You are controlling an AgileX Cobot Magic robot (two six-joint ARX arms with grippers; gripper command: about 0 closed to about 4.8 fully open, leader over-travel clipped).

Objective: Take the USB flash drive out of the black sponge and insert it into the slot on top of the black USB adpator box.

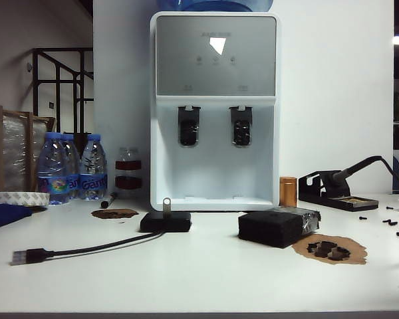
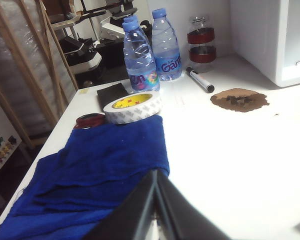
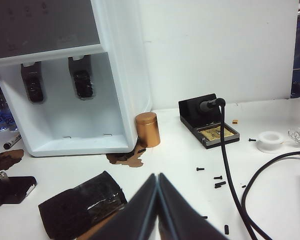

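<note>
Oddly, neither gripper shows in the exterior view; only the wrist views catch them. The left gripper (image 2: 156,172) has its black fingers pressed together to a point, holding nothing, above a blue cloth (image 2: 97,172), with a tape roll (image 2: 132,106) and water bottles (image 2: 150,52) beyond it. The right gripper (image 3: 157,176) is likewise pinched closed and empty. The black sponge (image 3: 82,205) lies just off its fingertips, the taped end glossy, clear of the fingers. Farther that way the black USB adpator box (image 3: 11,188) sits at the frame edge, cropped. The exterior view shows it whole (image 1: 165,221), with the USB flash drive (image 1: 166,205) standing upright on its top; the slot itself is hidden under the drive. The sponge (image 1: 274,227) sits well apart from the box, in front of the water dispenser (image 1: 214,106). The box's cable (image 1: 86,248) trails to a plug. A soldering iron stand (image 3: 208,122) lies beyond the right gripper.
</note>
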